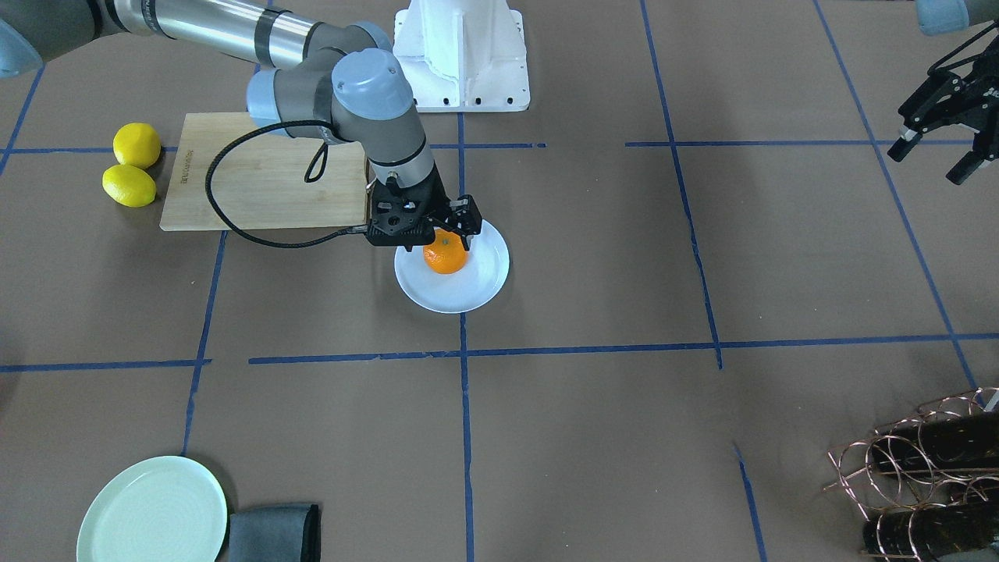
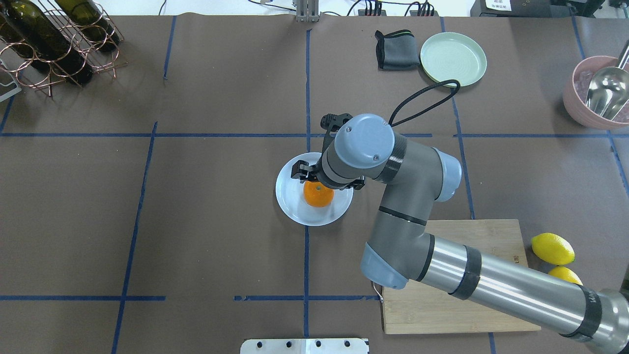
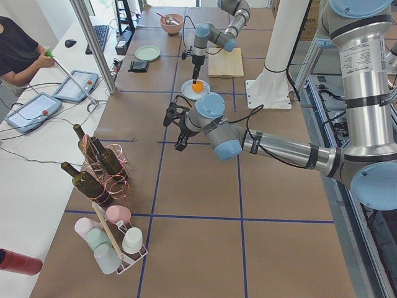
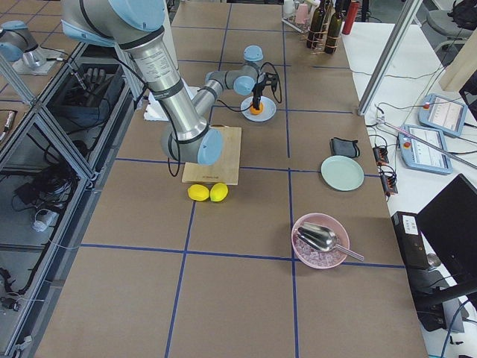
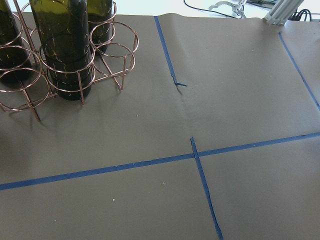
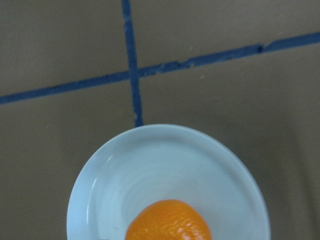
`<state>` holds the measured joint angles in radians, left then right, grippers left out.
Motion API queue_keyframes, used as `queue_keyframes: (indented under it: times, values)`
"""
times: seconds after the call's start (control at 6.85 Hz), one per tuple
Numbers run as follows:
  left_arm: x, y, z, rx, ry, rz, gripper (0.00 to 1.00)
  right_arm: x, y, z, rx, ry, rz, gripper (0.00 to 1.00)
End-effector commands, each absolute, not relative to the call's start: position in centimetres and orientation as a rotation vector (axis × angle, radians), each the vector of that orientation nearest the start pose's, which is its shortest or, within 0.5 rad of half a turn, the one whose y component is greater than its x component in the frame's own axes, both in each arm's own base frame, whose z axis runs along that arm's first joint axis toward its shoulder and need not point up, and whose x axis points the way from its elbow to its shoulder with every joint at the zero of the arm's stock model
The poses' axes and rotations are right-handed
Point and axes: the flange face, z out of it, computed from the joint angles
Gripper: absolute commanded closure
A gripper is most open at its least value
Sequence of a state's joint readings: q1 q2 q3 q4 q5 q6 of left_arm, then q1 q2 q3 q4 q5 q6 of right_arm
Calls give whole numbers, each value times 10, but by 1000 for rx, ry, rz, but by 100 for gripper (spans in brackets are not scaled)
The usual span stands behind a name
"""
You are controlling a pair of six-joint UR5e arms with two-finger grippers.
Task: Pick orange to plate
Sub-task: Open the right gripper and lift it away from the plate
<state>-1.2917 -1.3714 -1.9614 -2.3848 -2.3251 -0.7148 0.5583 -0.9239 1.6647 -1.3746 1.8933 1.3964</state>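
Note:
The orange [image 1: 446, 257] rests on the pale bluish-white plate [image 1: 471, 294] near the table's middle. My right gripper [image 1: 443, 234] hangs directly above the fruit, open, with its fingers spread wider than the orange and not gripping it. In the overhead view the wrist covers part of the orange [image 2: 318, 195] and of the plate [image 2: 290, 197]. The right wrist view shows the orange [image 6: 168, 223] at the bottom edge, sitting inside the plate [image 6: 150, 160], and no fingers. My left gripper [image 1: 933, 156] hovers open and empty, far off at the table's side.
Two yellow lemons [image 1: 131, 165] lie beside a wooden cutting board [image 1: 257, 183] under my right arm. A mint-green plate [image 1: 152, 511] and a folded grey cloth [image 1: 275, 534] sit at the operators' edge. A copper wine rack with bottles [image 1: 921, 468] and a pink bowl with a scoop [image 2: 600, 93] occupy far corners.

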Motion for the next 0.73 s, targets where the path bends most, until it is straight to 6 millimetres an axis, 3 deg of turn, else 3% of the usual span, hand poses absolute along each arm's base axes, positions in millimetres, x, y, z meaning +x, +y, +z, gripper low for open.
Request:
queue_keyframes:
  times: [0.0,0.15,0.44,0.58]
  values:
    - [55,-424,488,536,991,127,0,-333,-482,226,11,-972,176,0]
    - [53,-428,514,550,939,220,0,-253,-496,275,45,-931,98,0]
    - [13,-443,551,463,807,299,0,-109,-497,410,139,-791,-76,0]
    - [-21,-462,548,428,759,302,0,-40,-493,461,145,-747,-118,0]
